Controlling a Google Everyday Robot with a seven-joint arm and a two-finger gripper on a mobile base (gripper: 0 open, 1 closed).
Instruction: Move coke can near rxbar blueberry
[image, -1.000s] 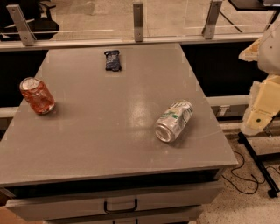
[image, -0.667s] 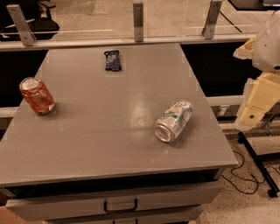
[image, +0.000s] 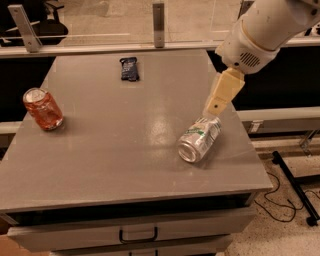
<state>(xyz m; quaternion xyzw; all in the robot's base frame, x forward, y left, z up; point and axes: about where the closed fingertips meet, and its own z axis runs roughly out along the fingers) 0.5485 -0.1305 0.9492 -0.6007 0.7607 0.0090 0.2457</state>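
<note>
Inspected: grey bench (image: 125, 150) with three items on top, well apart from one another. Coke can (image: 43, 108): upright at the left side of the bench, close to the left edge, red-orange and pinkish in its sheen, silver rim uppermost; contents not determinable, lettering not legible. Rxbar blueberry (image: 129, 68): lying flat at the far middle of the bench, dark blue wrapper with faint light markings, none readable; far and to the right of the coke can, bare bench between them. Silver can (image: 200, 139) with white and green label: on its side, right of centre, round end facing near and left, other end pointing far and right; green print visible but not legible; contents not determinable. Gripper (image: 209, 112): tan, at the end of the white arm (image: 260, 37) reaching in from the far right, hanging over the right part of the bench with its tip just at the far end of the silver can; contact not confirmable; well apart from coke can and rxbar blueberry. Jaws: open. Below the bench top, at the near side: drawer front with a dark handle (image: 137, 235). On the floor at right: black cable (image: 280, 195).
</note>
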